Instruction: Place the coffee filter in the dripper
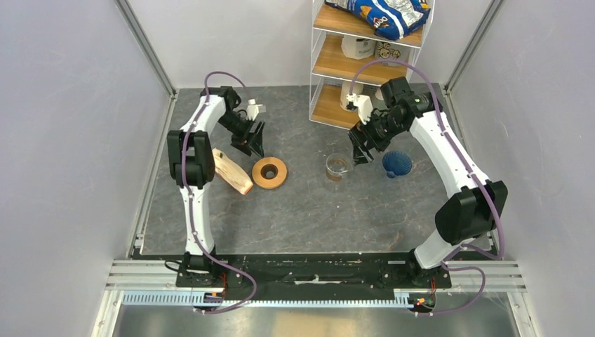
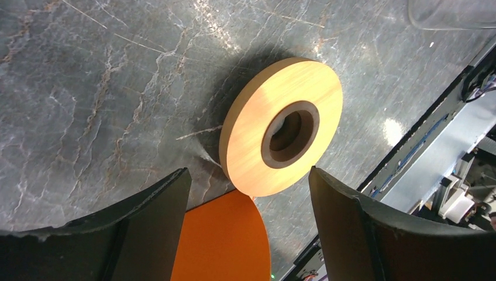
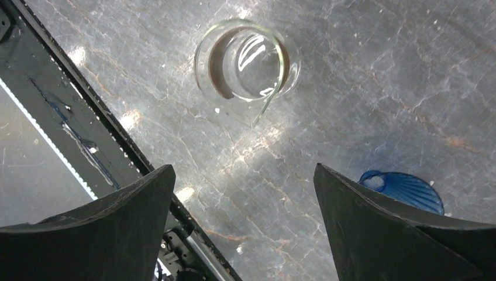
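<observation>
The dripper [image 1: 397, 163], a dark blue ribbed cone, lies on the table right of centre. It also shows at the right edge of the right wrist view [image 3: 409, 190], partly behind a finger. No single white coffee filter shows in any view. My right gripper [image 1: 361, 154] hangs open and empty above the table between the glass cup and the dripper; in its wrist view [image 3: 244, 168] only bare table lies between the jaws. My left gripper [image 1: 252, 149] is open and empty just behind the orange-brown ring; in its wrist view [image 2: 248, 174] the jaws stand wide apart.
A thick cream-and-tan paper stack [image 1: 233, 170] lies left of the flat orange-brown ring [image 1: 269, 173] [image 2: 281, 126]. A clear glass cup [image 1: 337, 167] [image 3: 245, 58] stands mid-table. A wooden shelf unit [image 1: 351, 67] with bags and cups stands at the back.
</observation>
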Robot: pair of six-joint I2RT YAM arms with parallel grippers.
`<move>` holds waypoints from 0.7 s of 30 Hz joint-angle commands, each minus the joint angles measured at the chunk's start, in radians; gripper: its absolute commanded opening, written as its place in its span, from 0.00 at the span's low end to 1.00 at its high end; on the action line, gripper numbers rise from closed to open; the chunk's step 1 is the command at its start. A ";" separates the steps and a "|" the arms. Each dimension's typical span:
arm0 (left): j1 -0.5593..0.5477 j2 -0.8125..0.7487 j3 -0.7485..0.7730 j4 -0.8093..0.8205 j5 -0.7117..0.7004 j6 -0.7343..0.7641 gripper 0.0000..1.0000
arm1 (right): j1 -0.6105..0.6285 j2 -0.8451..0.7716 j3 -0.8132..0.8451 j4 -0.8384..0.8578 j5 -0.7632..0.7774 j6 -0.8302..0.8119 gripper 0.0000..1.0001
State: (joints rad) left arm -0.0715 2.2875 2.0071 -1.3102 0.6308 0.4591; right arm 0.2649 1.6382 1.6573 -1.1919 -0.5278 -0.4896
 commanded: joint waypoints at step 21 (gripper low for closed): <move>-0.014 0.155 -0.012 -0.040 0.204 0.046 0.59 | -0.007 -0.084 -0.161 -0.021 0.010 -0.141 0.97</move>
State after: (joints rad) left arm -0.0784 2.4275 2.0068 -1.3380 0.7574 0.4839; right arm 0.2596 1.5742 1.4948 -1.1976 -0.5186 -0.6014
